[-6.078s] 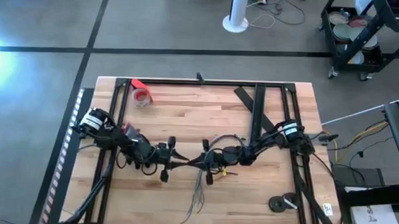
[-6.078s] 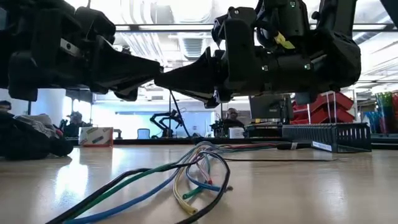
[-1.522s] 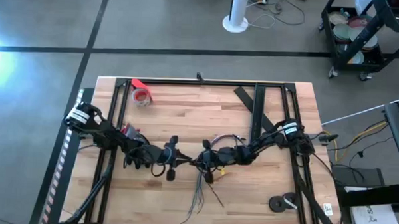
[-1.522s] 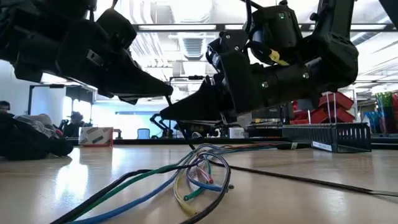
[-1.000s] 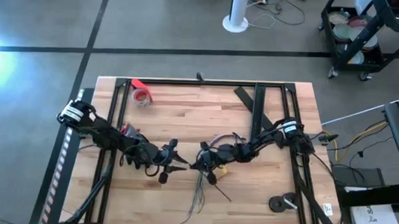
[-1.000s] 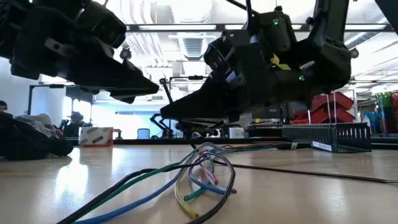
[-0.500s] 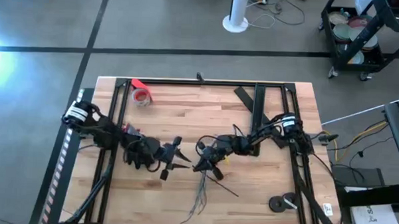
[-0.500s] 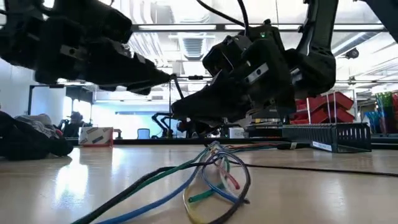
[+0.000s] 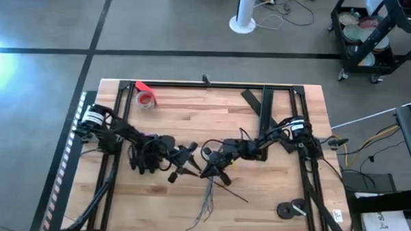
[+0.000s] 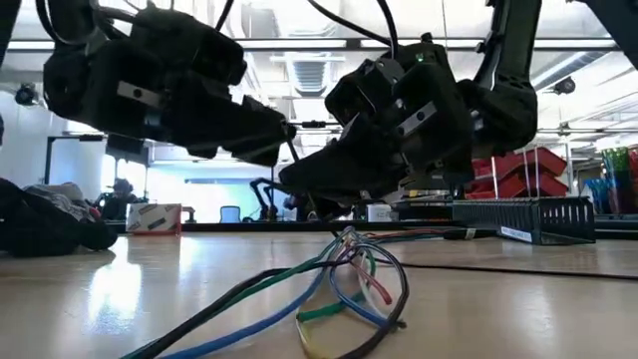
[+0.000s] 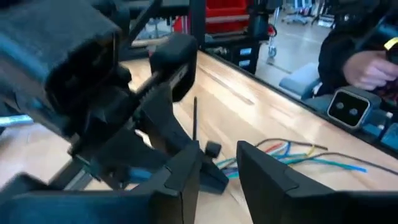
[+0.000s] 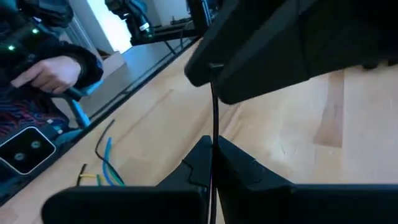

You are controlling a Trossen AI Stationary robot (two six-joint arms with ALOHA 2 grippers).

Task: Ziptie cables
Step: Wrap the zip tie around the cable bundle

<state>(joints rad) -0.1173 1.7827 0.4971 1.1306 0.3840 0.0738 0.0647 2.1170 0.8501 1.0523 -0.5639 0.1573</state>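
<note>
The two dark arms meet near the middle of the pale wooden desk point(image 9: 192, 118), their jaws tip to tip just above the loose bundle of thin green, blue and dark cables point(image 10: 344, 284). The right gripper point(image 9: 208, 171) has its jaws closed narrowly on the very thin, straight dark plastic ziptie point(image 12: 213, 118), which runs out from between them toward the other arm and, behind them, trails across the desk as a fine dark line point(image 9: 233, 194). The left gripper point(image 9: 181, 171) faces it with jaws set a little apart point(image 11: 214, 168); the ziptie's end point(image 11: 194, 118) stands just ahead of that gap (whether it touches either jaw cannot be told). The cables lie on the desk directly below both jaws, curled in a loop under them, with their pale loose ends point(image 9: 203, 211) fanning away toward the desk's near edge.
</note>
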